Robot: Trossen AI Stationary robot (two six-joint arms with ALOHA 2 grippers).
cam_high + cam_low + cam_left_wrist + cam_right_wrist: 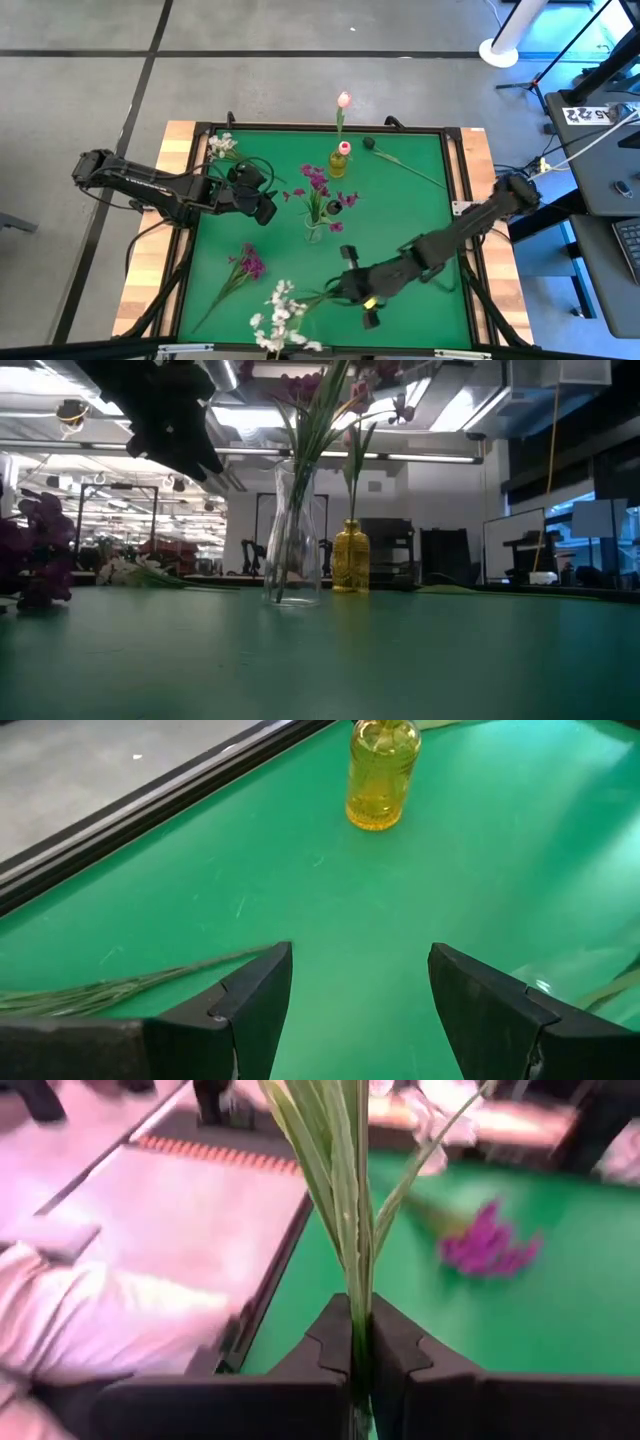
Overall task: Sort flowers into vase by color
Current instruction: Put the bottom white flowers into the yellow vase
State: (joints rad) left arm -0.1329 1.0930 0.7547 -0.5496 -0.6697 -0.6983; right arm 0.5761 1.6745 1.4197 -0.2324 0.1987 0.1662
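Note:
My right gripper hangs over the table's near edge, shut on a white flower sprig. A clear vase at mid-table holds magenta flowers. Behind it a yellow vase holds a pink tulip. A magenta sprig, a second white sprig and a dark bloom on its long stem lie flat on the mat. My left gripper hovers open left of the clear vase, with nothing between its fingers. My right gripper pinches the white sprig's bundle of green stems between its two fingers, near the stems' lower end. The stems run on ahead of the fingers, toward the table's left and near edge. The white blossoms look lifted clear of the mat.
A black frame rims the green mat, with wooden table edges outside it. The second white sprig's stems lie on the mat by my left gripper. There is bare mat on the right half.

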